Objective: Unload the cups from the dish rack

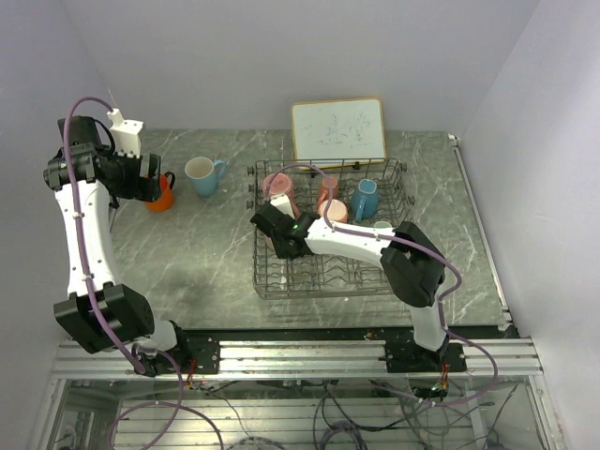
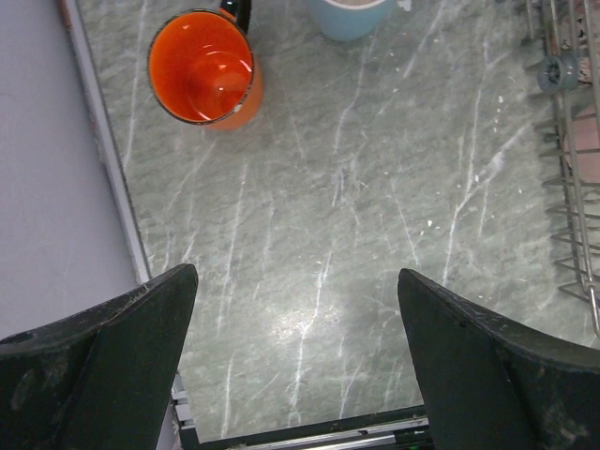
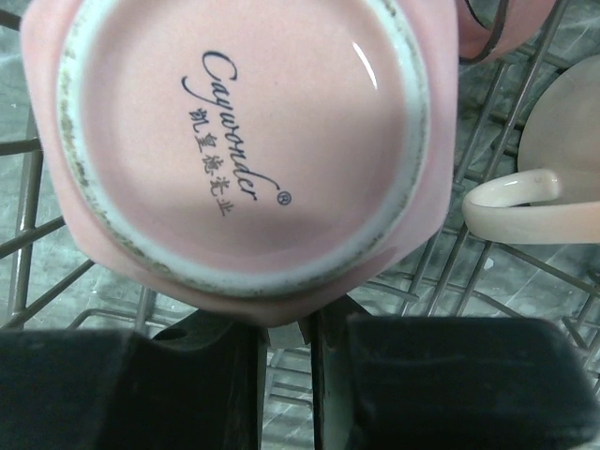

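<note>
Right gripper (image 3: 286, 330) narrow, pinching the handle of upside-down glossy pink ceramic mug (image 3: 244, 141) inside grey wire dish rack (image 1: 281, 281). Left gripper (image 2: 295, 281) wide, empty, above grey marble table (image 2: 356, 234); glossy orange-red mug (image 2: 202, 66) and light blue mug (image 1: 202, 173) upright there.

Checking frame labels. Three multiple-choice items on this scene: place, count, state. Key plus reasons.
1. Where is the orange mug? A on the table, left of the dish rack; B inside the rack; C stacked on another mug.
2. How many mugs stand on the table outside the rack? A one; B two; C four.
3. The left gripper is: A shut on a mug; B shut on a wire; C open, empty.
1 A: it stands on marble, clear of the rack. 2 B: the orange one and the light blue mug. 3 C: fingers spread, bare table between.
</note>
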Robot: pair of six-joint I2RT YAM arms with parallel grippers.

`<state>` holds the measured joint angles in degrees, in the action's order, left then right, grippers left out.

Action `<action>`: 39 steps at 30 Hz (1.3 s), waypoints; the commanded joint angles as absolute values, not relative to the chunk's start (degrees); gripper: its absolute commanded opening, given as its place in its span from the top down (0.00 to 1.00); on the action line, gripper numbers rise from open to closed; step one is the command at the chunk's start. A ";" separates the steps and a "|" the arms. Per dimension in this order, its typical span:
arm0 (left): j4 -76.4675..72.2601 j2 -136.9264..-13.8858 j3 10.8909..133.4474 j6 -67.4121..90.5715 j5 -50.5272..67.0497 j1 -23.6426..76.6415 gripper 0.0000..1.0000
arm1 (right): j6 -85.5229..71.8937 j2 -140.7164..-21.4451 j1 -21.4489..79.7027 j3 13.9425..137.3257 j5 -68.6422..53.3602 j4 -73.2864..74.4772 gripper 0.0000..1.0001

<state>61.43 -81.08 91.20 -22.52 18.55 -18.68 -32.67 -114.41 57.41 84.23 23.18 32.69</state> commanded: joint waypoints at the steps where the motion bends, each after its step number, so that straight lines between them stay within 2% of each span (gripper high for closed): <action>1: 60.72 -78.42 88.38 -24.30 25.42 -19.22 0.01 | -34.75 -108.37 58.23 84.72 24.66 33.92 1.00; 5: 64.44 -74.33 85.87 -32.77 34.85 -19.17 0.01 | -35.34 -102.79 58.22 84.43 22.52 33.92 1.00; 7: 73.11 -72.37 85.38 -48.35 40.58 -19.08 0.01 | -35.69 -99.84 58.07 84.60 20.51 34.43 1.00; 14: 80.70 -65.07 79.92 -67.74 46.69 -19.15 0.01 | -39.59 -91.43 57.04 82.25 10.97 33.57 1.00; 18: 75.60 -57.11 72.49 -73.09 52.69 -19.11 0.01 | -44.11 -86.61 55.50 79.09 0.10 28.01 1.00; 20: 66.71 -51.23 67.47 -68.58 57.11 -19.11 0.01 | -46.35 -84.68 54.69 77.64 -5.09 24.27 1.00; 22: 49.41 -44.79 60.98 -56.94 59.40 -19.10 0.01 | -49.23 -82.88 53.61 75.79 -10.68 19.93 1.00; 24: 42.09 -39.39 55.84 -50.91 61.74 -19.07 0.03 | -52.94 -80.35 52.38 72.30 -15.64 14.13 1.00; 27: 44.52 -36.00 54.42 -52.27 65.14 -19.02 0.06 | -58.79 -78.28 51.68 69.07 -21.62 5.42 1.00; 32: 59.02 -37.47 58.28 -62.81 69.64 -19.06 0.05 | -68.93 -77.00 51.58 62.71 -28.39 -9.95 1.00; 39: 47.51 -40.25 58.06 -47.65 72.93 -19.05 0.08 | -80.20 -78.21 51.60 57.68 -33.71 -26.76 1.00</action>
<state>54.28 -39.62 57.78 -55.27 67.75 -18.92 -72.03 -79.33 51.70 57.52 -28.01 -8.01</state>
